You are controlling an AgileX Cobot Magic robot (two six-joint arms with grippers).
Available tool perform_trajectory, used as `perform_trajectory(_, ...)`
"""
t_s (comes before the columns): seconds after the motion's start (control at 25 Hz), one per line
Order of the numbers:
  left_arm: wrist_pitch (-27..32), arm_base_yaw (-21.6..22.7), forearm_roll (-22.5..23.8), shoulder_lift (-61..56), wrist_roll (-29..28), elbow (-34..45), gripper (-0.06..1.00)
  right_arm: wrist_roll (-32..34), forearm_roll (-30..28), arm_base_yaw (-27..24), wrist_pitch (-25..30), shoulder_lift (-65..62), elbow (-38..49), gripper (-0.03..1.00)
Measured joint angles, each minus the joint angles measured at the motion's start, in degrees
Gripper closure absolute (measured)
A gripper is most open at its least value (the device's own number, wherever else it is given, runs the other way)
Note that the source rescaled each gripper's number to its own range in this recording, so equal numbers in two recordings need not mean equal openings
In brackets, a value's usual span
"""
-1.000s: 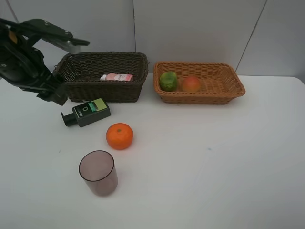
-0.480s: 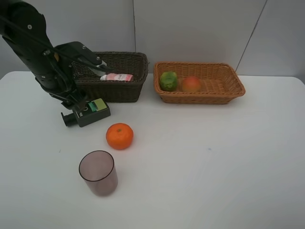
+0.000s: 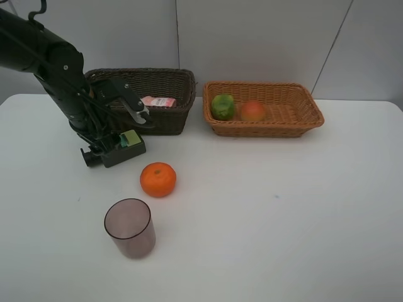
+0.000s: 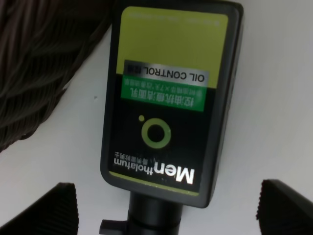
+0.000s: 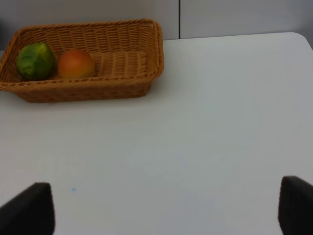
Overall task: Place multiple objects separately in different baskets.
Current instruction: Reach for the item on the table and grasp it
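The dark green pump bottle (image 3: 116, 148) lies on the table in front of the dark brown basket (image 3: 170, 119). My left gripper (image 3: 101, 142) is open, low over the bottle's pump end; in the left wrist view the bottle (image 4: 171, 98) lies between the gripper's (image 4: 171, 210) spread fingertips (image 4: 61, 205). The small pink bottle (image 3: 157, 101) lies in the dark basket. The green fruit (image 3: 222, 106) and red-yellow fruit (image 3: 252, 111) sit in the tan basket (image 3: 302, 123). The orange (image 3: 157, 179) and mauve cup (image 3: 130, 228) stand on the table. My right gripper (image 5: 161, 215) is open and empty, out of the exterior view.
The white table (image 3: 283, 220) ends at a grey wall behind the baskets. The dark basket's wall (image 4: 39, 63) is close beside the pump bottle. The right wrist view shows the tan basket (image 5: 127, 54) with both fruits at its left end.
My left arm has swung in from the far left and come down over the pump bottle. The objects have not moved.
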Motion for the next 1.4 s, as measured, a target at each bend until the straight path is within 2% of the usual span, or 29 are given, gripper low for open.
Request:
perform_trajectory(0.2, -1.0, 0.0, 0.9, 2.3, -0.9, 0.0, -0.02, 0.0, 0.0, 0.0, 0.0, 0.0, 0.0, -0.03)
perform_trajectory(0.36, -1.4, 0.0, 3.4, 3.3, -3.5, 0.0, -0.05, 0.0, 0.0, 0.0, 0.0, 0.0, 0.0, -0.03)
perform_trajectory(0.48, -4.0, 0.0, 4.5, 3.7, -5.3, 0.0, -0.05, 0.0, 0.0, 0.0, 0.0, 0.0, 0.0, -0.03)
perform_trajectory(0.76, -7.3, 0.1, 5.1, 6.9, -6.7, 0.0, -0.05, 0.0, 0.0, 0.0, 0.0, 0.0, 0.0, -0.03)
perform_trajectory(1.04, -11.4, 0.4, 5.2, 7.3, -10.8, 0.0, -0.05, 0.0, 0.0, 0.0, 0.0, 0.0, 0.0, -0.03)
perform_trajectory(1.4, -12.1, 2.0, 5.3, 7.3, -11.0, 0.0, -0.05, 0.0, 0.0, 0.0, 0.0, 0.0, 0.0, -0.03)
